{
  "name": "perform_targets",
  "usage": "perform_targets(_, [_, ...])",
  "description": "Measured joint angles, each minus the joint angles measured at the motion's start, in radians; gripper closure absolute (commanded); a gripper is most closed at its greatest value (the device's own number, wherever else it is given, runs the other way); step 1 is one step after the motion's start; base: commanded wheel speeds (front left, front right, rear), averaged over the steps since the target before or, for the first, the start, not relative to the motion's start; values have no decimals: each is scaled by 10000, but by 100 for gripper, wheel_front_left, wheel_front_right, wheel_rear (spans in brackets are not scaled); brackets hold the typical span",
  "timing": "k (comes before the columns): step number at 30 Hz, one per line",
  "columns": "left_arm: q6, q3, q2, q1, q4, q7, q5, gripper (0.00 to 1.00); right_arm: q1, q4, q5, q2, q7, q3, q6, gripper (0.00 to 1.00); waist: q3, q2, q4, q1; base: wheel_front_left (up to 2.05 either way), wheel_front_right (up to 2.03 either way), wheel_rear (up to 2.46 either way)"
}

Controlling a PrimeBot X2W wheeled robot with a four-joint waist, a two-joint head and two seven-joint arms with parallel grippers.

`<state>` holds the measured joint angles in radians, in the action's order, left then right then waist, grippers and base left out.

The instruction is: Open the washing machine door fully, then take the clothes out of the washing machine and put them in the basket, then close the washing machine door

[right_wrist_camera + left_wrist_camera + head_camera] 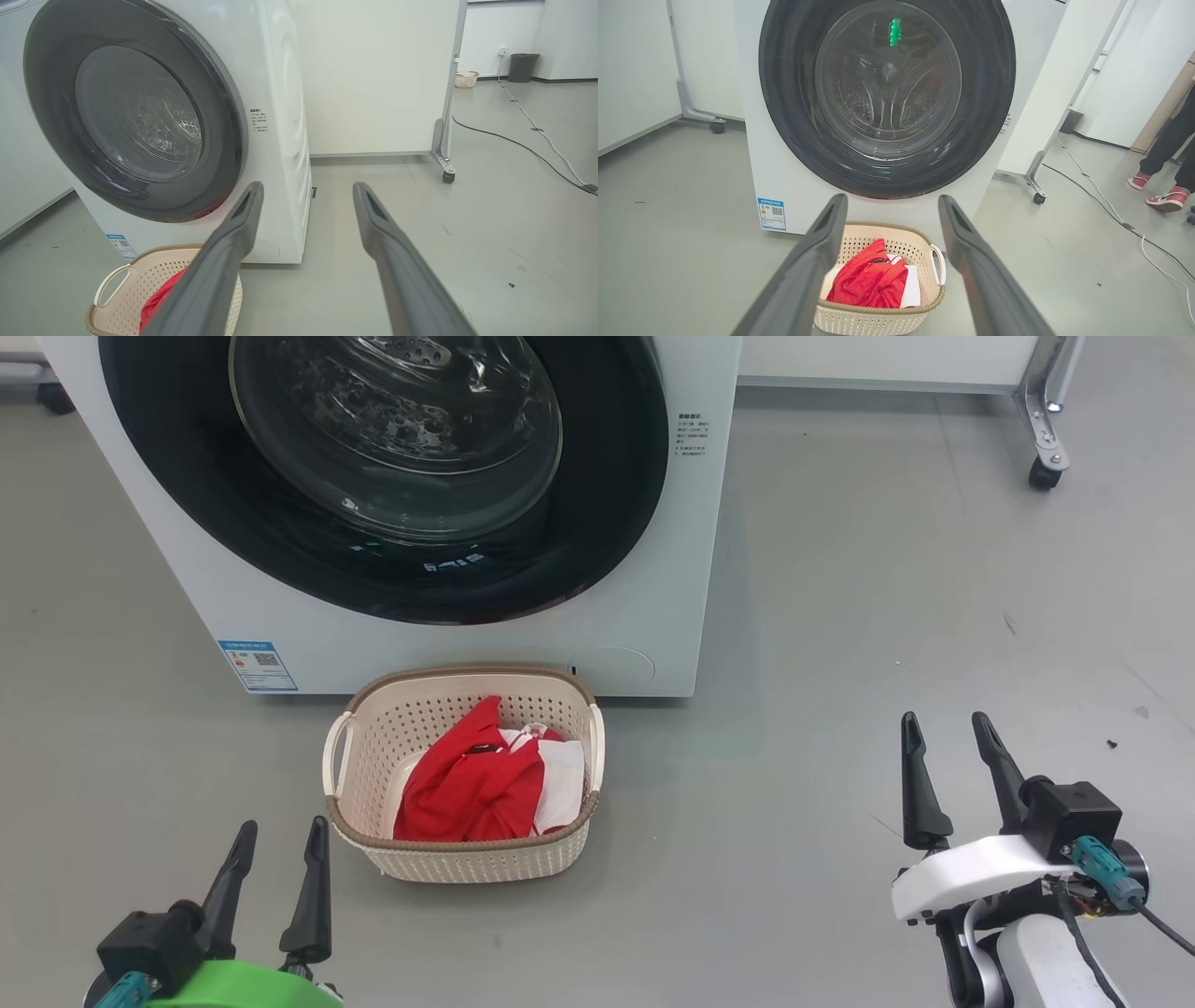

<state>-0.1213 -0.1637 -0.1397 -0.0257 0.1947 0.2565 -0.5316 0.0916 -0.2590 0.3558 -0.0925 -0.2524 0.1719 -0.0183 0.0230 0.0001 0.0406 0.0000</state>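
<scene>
Resting in the basket [467, 864], red clothes [467, 786], door [397, 439] shut

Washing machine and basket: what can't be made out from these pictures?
- washing machine: top cut off by the head view's upper edge.
- printed text: too small to read, head view.
- clothes: how many, bunched together in the basket, head view.

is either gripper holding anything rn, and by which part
Nothing is held. The left gripper and right gripper both have open, empty jaws, apart from the clothes lying in the basket.
</scene>
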Motion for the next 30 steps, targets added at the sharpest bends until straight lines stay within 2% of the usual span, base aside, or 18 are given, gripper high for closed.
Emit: perform_targets(30, [0,-330,12,-228,-98,2,-683,0,-198,151,-330,54,0,-58,-148,0,-49,0,-41,0,0,0,0])
